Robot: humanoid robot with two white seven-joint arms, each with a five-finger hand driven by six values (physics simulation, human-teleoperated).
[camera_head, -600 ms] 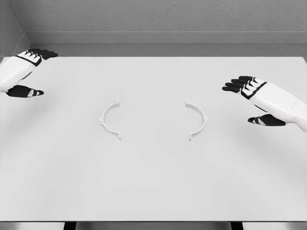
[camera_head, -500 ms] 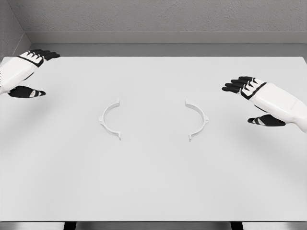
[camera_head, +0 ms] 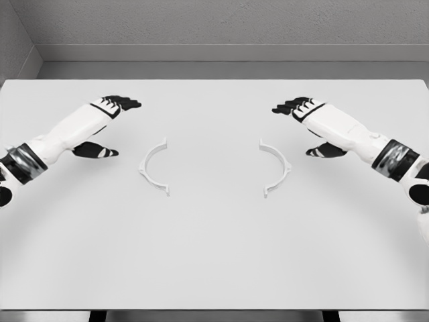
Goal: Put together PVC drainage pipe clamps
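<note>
Left hand [camera_head: 107,124] at about 9 o'clock on the white table [camera_head: 214,255], fingers extended and relaxed, thumb held apart below, grasping nothing; white forearm entering from the left edge. Right hand [camera_head: 310,124] at about 3 o'clock, mirrored pose, fingers likewise extended and empty, thumb apart, forearm entering from the right edge. Left clamp half [camera_head: 153,167] flat on the table just left of centre, at 4 o'clock from the left hand, near it but not touched, open side facing 3 o'clock. Right clamp half [camera_head: 276,168] flat just right of centre, at 8 o'clock from the right hand, near but not touched, open side facing 9 o'clock. Both halves well apart, hollows facing one another across bare tabletop. Grey wall [camera_head: 214,27] beyond the table's far edge at 12 o'clock.
</note>
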